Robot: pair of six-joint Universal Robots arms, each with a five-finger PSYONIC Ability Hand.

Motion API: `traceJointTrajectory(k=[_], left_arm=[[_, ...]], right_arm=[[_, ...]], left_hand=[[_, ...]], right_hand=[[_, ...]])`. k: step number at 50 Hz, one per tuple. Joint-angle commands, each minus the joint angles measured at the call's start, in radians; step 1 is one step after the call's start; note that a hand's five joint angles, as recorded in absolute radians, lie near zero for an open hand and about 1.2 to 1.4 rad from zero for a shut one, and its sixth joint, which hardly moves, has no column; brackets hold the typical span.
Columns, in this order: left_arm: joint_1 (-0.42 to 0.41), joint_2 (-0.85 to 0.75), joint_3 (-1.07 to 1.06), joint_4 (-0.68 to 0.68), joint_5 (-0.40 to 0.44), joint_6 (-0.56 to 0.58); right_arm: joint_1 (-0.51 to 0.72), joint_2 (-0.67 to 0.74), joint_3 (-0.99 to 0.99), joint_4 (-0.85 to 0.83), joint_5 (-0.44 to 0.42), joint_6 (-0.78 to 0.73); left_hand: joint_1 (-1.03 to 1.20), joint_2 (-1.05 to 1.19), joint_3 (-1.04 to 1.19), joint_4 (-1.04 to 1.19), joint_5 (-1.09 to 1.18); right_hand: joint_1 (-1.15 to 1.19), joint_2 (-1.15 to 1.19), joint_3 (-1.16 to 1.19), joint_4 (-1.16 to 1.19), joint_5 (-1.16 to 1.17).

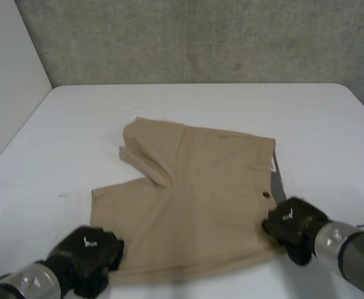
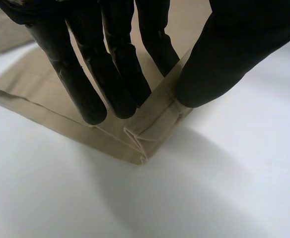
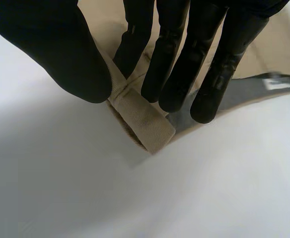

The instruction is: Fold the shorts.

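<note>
Tan shorts lie flat in the middle of the white table, waistband to the right, legs to the left. The far leg is rumpled, with a crease by the crotch. My left hand is at the near leg's hem corner. Its own wrist view shows the fingers on top of the hem corner, pinching it against the thumb. My right hand is at the near end of the waistband, where its thumb and fingers pinch the waistband corner. Grey lining shows at its fingertips.
A grey wall stands behind the table's far edge, and a pale wall runs along its left side. Bare table surface surrounds the shorts on all sides.
</note>
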Motion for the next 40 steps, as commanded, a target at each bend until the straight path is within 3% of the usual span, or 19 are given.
traceJointTrajectory(k=[1,3,5,12,18,29,40], left_arm=[[-0.011,-0.011,0.06,0.039,0.009,0.037],[-0.015,-0.009,0.088,0.063,0.006,0.04],[-0.018,-0.008,0.128,0.109,0.006,0.04],[-0.015,-0.052,0.262,0.318,0.01,0.032],[-0.008,-0.265,0.429,0.468,0.007,0.034],[0.048,-0.664,0.778,0.315,0.018,0.034],[0.064,-0.799,0.917,0.268,0.038,0.034]], right_arm=[[-0.01,-0.007,0.018,0.038,0.0,-0.047],[-0.01,-0.007,0.021,0.024,0.001,-0.047],[-0.01,-0.007,0.023,0.014,-0.003,-0.042],[-0.007,-0.004,0.026,-0.016,-0.005,-0.016],[-0.001,0.002,0.033,-0.034,-0.005,-0.007],[0.002,0.016,0.041,-0.06,0.0,-0.007],[-0.001,0.019,0.041,-0.071,0.0,-0.007]], left_hand=[[-0.402,-0.467,-0.458,-0.464,-0.426],[-0.755,-0.819,-0.811,-0.816,-0.778],[-0.885,-0.949,-0.941,-0.947,-0.908],[-0.848,-0.912,-0.903,-0.909,-0.871],[-0.73,-0.794,-0.786,-0.791,-0.753],[-0.484,-0.548,-0.54,-0.545,-0.507],[-0.381,-0.445,-0.436,-0.442,-0.404]], right_hand=[[0.407,0.217,0.198,0.203,0.232],[0.407,0.217,0.198,0.203,0.232],[0.407,0.217,0.198,0.203,0.232],[0.407,0.217,0.198,0.203,0.232],[0.407,0.217,0.198,0.203,0.232],[0.407,0.217,0.198,0.203,0.232],[0.407,0.217,0.198,0.203,0.232]])
